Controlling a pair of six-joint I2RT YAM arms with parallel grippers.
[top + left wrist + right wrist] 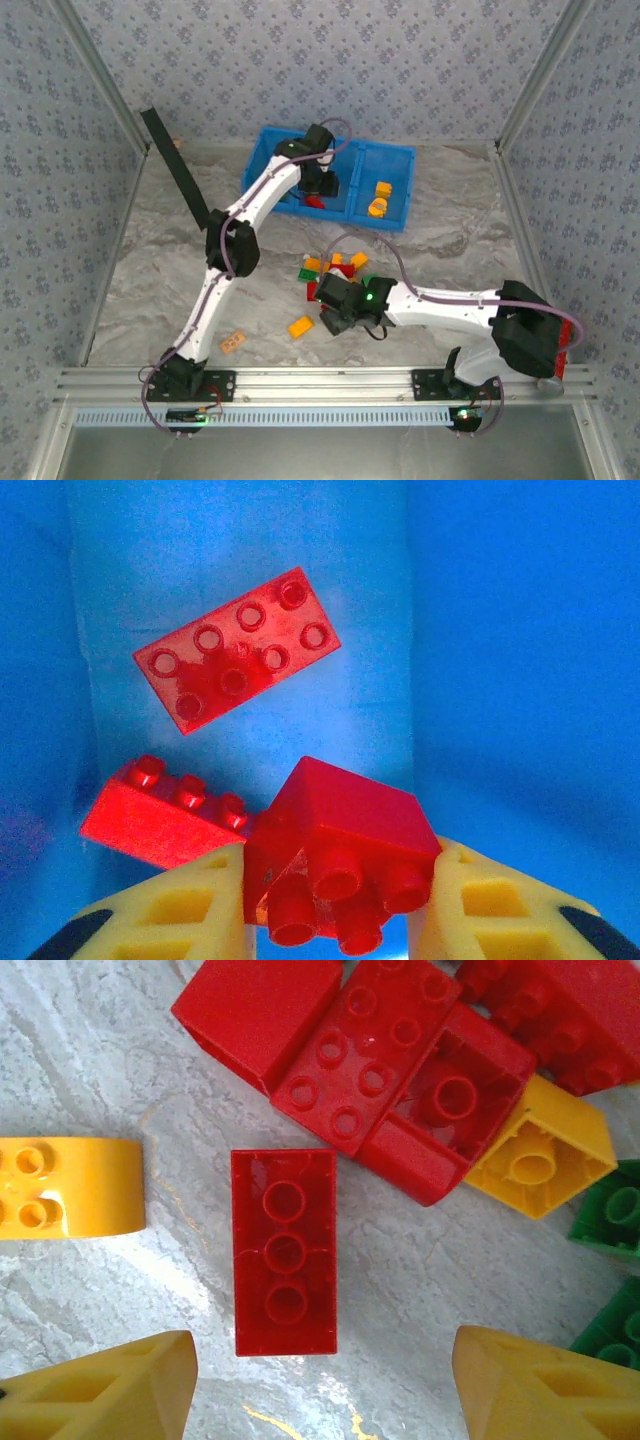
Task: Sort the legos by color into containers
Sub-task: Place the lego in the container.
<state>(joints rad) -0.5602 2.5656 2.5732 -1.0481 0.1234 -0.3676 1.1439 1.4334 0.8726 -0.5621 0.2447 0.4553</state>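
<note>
My left gripper [335, 912] is shut on a red lego [345, 840], held low inside the middle compartment of the blue bin [268, 152]. Two more red legos [237, 648] [160, 815] lie on that compartment's floor. In the top view the left gripper [322, 183] hangs over the bin, and yellow-orange legos [379, 198] lie in the right compartment. My right gripper [325, 1385] stands open just above the table, with an upside-down red lego [285, 1252] a little ahead of its fingertips. A mixed pile of red, yellow and green legos [335, 268] lies beyond the right gripper [335, 312].
A yellow-orange lego [70, 1188] lies left of the upside-down red one, and green ones [612, 1210] sit at the right. A lone yellow lego [301, 326] and a pale orange flat piece [233, 342] lie near the front. A black strip [175, 165] leans at the back left.
</note>
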